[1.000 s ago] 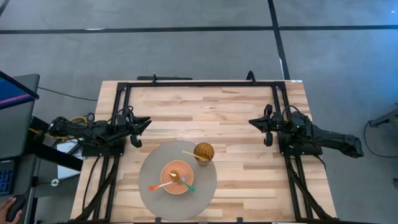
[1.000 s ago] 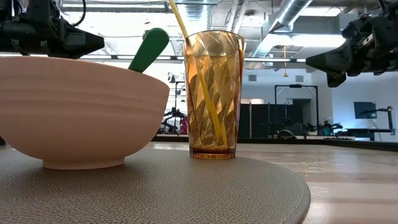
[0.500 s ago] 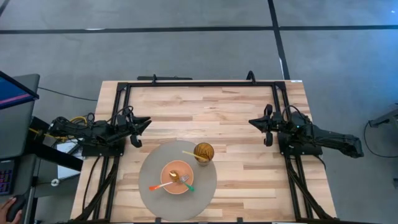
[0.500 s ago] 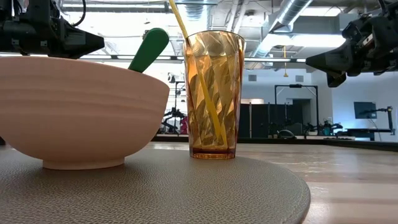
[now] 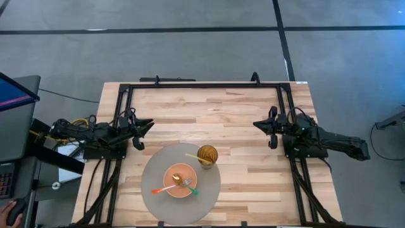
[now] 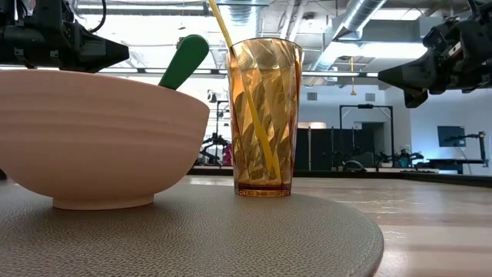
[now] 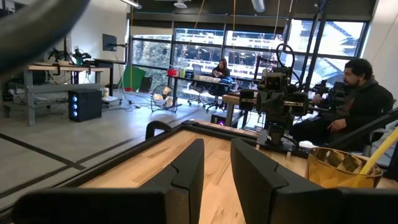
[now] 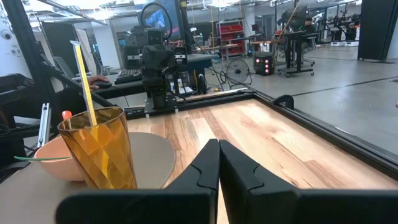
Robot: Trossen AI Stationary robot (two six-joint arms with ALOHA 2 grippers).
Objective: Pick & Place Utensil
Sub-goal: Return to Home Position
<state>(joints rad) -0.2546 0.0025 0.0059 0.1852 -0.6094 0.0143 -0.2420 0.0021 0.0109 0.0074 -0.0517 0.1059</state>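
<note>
A pink bowl stands on a round grey mat near the table's near edge. An orange-handled fork and a green-handled utensil rest across the bowl. An amber tumbler stands on the mat and holds a yellow utensil that leans on its rim. My left gripper hovers at the table's left side, slightly open and empty. My right gripper hovers at the table's right side, shut and empty.
A black frame runs along the table's far edge and both sides. Bare wood lies between the two grippers. A person sits beyond the table in the left wrist view.
</note>
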